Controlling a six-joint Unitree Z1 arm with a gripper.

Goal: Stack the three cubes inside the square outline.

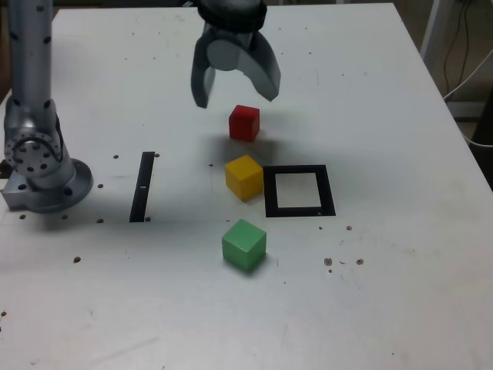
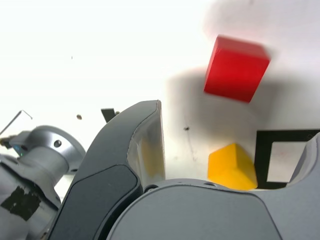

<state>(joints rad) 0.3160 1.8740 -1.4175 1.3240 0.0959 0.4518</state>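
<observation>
In the exterior view, the gripper (image 1: 236,89) is held wide open above the table (image 1: 385,308), gripping nothing; the red cube (image 1: 244,123) is seen just below its fingertips, the yellow cube (image 1: 244,178) and green cube (image 1: 244,246) farther down, all outside the square (image 1: 330,191). In the wrist view, the red and yellow cubes are shown apart from the fingers (image 2: 112,155).

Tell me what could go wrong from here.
The yellow cube sits right by the outline's edge, so a cube or the jaws coming down there might knock it.

The red cube lies close to the yellow one; spread jaws reaching for either could nudge the other.
</observation>
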